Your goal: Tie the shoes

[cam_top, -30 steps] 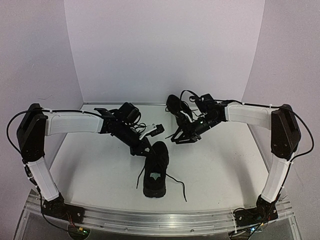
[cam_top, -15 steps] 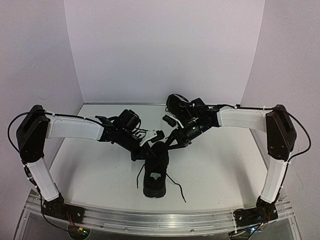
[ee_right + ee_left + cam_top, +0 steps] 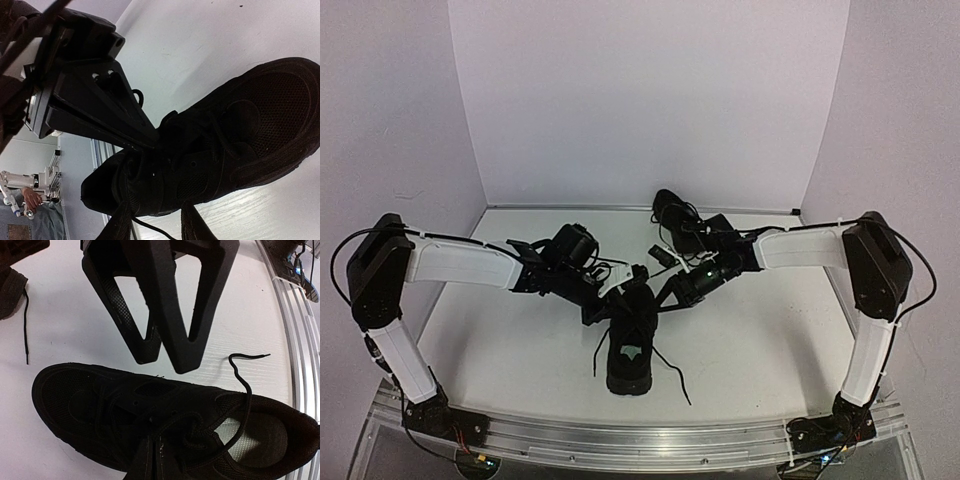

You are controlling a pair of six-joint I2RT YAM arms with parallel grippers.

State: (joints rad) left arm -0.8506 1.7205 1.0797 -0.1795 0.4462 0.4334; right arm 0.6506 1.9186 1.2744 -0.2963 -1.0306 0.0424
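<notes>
The near shoe [image 3: 628,345], black with loose laces, lies mid-table with its toe pointing away from the arm bases; it also fills the left wrist view [image 3: 100,405] and the right wrist view [image 3: 235,130]. My left gripper [image 3: 608,303] is shut, its tips [image 3: 152,455] pressed onto the lacing by the tongue. Whether it pinches a lace does not show. My right gripper [image 3: 665,293] is open, its fingertips [image 3: 156,212] standing apart at the shoe's side. Nothing is clamped between them. The second shoe [image 3: 675,213] sits at the back.
One lace end [image 3: 252,356] curls onto the white table beside the near shoe. Another lace [image 3: 672,372] trails toward the front edge. The metal rail [image 3: 640,432] runs along the near edge. White walls close the back and both sides.
My right gripper has swung from beside the far shoe down to the near shoe's toe side, its jaws narrowing. The left gripper has stayed nearly in place on the shoe's lacing, still shut.
</notes>
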